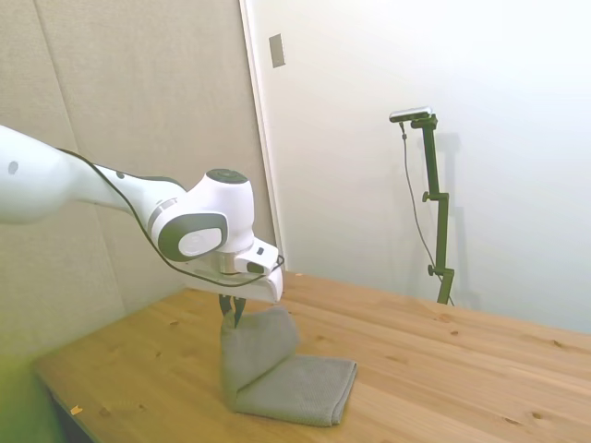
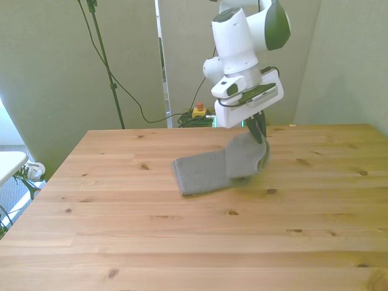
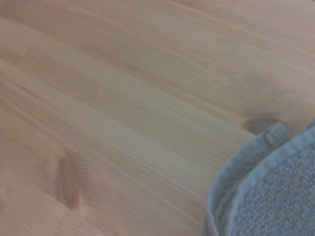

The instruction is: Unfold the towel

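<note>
Open table — towel only obstacle.

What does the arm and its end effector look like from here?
The arm is glossy white with rounded shells, grey joint bands and a dark round cap on one joint. A thin black cable trails along it. The end effector has a flat white housing and slim dark fingers.

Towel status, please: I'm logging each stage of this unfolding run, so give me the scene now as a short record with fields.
towel: grey terry cloth, partly opened; one layer lies flat on the table, the other is lifted
lifted part: rises in a curve toward the front view's right, hanging from the gripper
gripper: above the table, shut on the towel's raised edge
wrist view: blurred towel edge over bare wood
task state: not yet fully unfolded
</note>
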